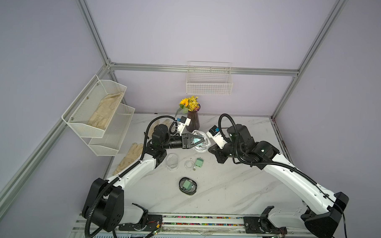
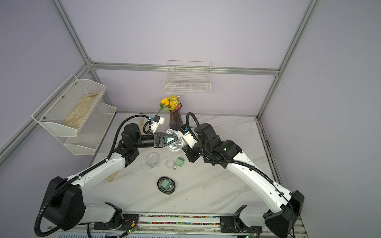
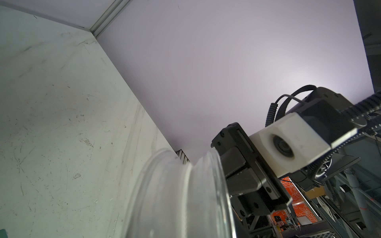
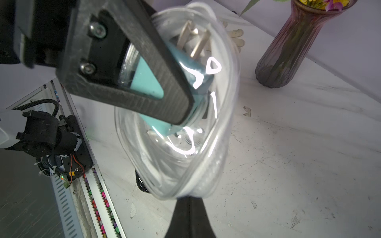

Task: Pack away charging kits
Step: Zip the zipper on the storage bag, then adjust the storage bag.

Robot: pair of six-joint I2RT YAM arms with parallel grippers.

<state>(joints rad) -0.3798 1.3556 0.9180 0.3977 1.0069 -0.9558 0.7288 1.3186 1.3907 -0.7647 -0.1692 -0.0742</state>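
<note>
Aloft, left pincer grasping clear case holding blue charger, right pincer clenched on its rim

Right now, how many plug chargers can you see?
3: a light blue charger inside the gripped clear case, a loose mint-green charger beside the coiled cable, a second mint-green charger inside the black-rimmed case. No others visible.

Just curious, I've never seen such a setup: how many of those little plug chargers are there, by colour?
Mint-green: 2, the loose charger and the cased charger inside the black-rimmed case.
Light blue: 1, the blue charger inside the clear case held aloft.
Total: 3.
</note>
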